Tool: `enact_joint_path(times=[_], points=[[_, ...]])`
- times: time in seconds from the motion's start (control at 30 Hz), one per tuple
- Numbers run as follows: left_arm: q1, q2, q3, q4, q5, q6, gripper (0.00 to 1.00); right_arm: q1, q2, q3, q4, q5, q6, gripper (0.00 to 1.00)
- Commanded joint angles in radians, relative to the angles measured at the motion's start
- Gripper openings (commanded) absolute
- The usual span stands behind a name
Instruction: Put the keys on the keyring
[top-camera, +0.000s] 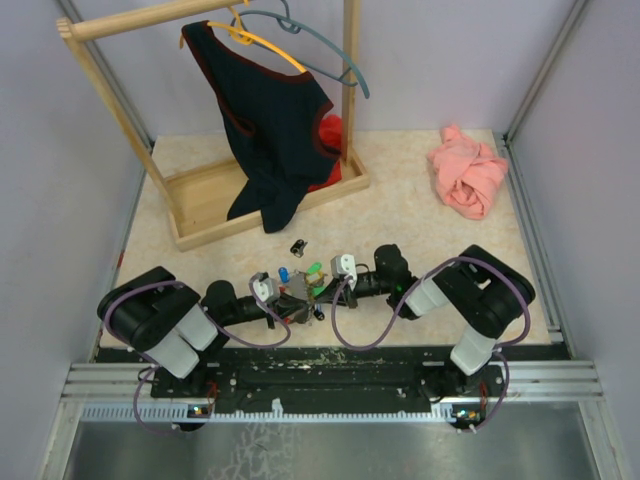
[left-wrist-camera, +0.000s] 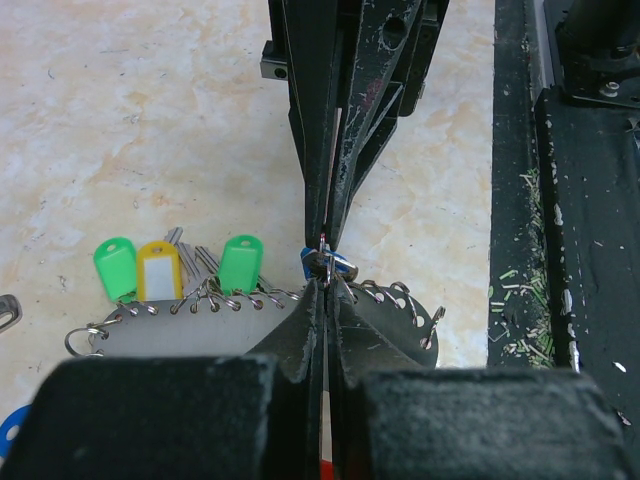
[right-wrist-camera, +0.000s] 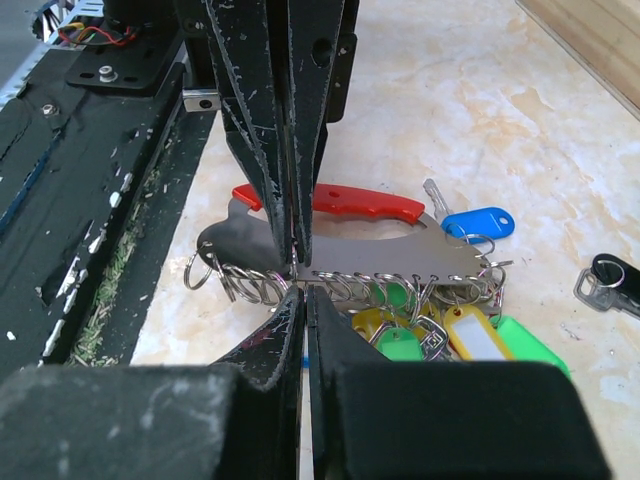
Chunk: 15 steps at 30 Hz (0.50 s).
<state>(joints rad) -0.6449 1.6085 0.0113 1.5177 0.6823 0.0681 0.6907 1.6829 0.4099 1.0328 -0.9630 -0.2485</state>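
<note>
Here, two robot arms meet nose to nose at the near middle of a pale marbled desk (top-camera: 420, 210). Between them lies a flat grey metal plate (right-wrist-camera: 380, 255) with a red handle (right-wrist-camera: 370, 205) along one edge and a row of small wire rings (right-wrist-camera: 350, 290) along the other. The keys (left-wrist-camera: 240, 265), with green, yellow and blue plastic tags, lie bunched against the ringed edge.

The left tool (left-wrist-camera: 325, 295) is pinched tight, its tips at the ringed edge beside a blue tag (left-wrist-camera: 340, 265). The right tool (right-wrist-camera: 302, 285) is likewise pinched tight against that edge from the opposite side. Whether either grips a ring or the plate itself cannot be told.

A black fob (right-wrist-camera: 612, 275) lies apart nearby. Farther back are a wooden rack (top-camera: 200, 205) holding a dark garment (top-camera: 270, 130), and a pink cloth (top-camera: 468, 172).
</note>
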Motion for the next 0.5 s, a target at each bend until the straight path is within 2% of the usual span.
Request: enact_joint_path(times=[0.0, 0.47], points=[[-0.004, 0.008, -0.03, 0.272, 0.021, 0.005, 0.01, -0.007, 0.003, 0.02, 0.066, -0.031, 0.015, 0.0], [-0.002, 0.008, -0.033, 0.272, 0.016, 0.006, 0.01, -0.013, -0.023, -0.02, 0.084, -0.012, 0.03, 0.0]])
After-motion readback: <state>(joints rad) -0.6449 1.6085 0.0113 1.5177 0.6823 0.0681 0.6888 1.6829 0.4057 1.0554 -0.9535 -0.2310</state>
